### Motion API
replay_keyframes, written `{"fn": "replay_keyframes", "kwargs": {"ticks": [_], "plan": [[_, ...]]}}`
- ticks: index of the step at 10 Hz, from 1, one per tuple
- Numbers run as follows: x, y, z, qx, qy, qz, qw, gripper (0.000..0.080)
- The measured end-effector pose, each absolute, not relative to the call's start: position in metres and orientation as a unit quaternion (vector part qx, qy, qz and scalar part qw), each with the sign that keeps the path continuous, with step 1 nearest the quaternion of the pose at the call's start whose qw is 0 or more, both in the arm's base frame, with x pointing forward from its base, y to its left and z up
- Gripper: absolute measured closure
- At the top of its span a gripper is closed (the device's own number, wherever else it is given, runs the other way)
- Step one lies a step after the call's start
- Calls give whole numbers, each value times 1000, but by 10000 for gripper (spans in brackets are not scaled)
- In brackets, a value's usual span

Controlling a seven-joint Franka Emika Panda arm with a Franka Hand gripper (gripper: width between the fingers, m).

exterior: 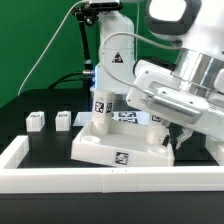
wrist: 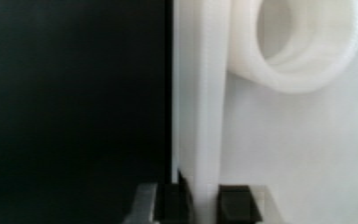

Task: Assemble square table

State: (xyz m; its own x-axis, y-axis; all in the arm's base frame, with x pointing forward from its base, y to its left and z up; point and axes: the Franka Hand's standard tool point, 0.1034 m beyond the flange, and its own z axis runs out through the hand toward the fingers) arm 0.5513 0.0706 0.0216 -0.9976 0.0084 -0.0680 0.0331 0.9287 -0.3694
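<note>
Black surface [exterior: 45,142] fenced by a low white border wall [exterior: 60,176]; the square slab [exterior: 112,150] lies flat just behind the wall.
Four legs show: two upright legs stand on the slab, and a first loose leg [exterior: 37,121] and a second loose leg [exterior: 64,118] sit side by side toward the exterior view's left. The gripper [exterior: 168,140] is at the slab's right edge, its fingers [wrist: 158,205] clamped on a thin white edge, seemingly the slab's.

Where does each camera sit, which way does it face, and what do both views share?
Exterior view: off the arm, outside the border wall, facing the worktop, slab and legs; arm and gripper show on its right.
Wrist view: on the wrist, looking along the fingertips at the slab's edge.
Shared: slab and gripper.
</note>
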Motion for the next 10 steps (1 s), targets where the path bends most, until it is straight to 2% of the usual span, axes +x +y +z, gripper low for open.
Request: {"fn": "replay_keyframes", "kwargs": {"ticks": [3, 5, 6, 8, 10], "plan": [[554, 64, 21, 14, 983, -181, 35, 736], [562, 57, 21, 7, 988, -144, 50, 736], [562, 56, 21, 11, 989, -137, 49, 736], [567, 63, 25, 4, 991, -125, 50, 736], [565, 84, 28, 42, 988, -138, 46, 736]]}}
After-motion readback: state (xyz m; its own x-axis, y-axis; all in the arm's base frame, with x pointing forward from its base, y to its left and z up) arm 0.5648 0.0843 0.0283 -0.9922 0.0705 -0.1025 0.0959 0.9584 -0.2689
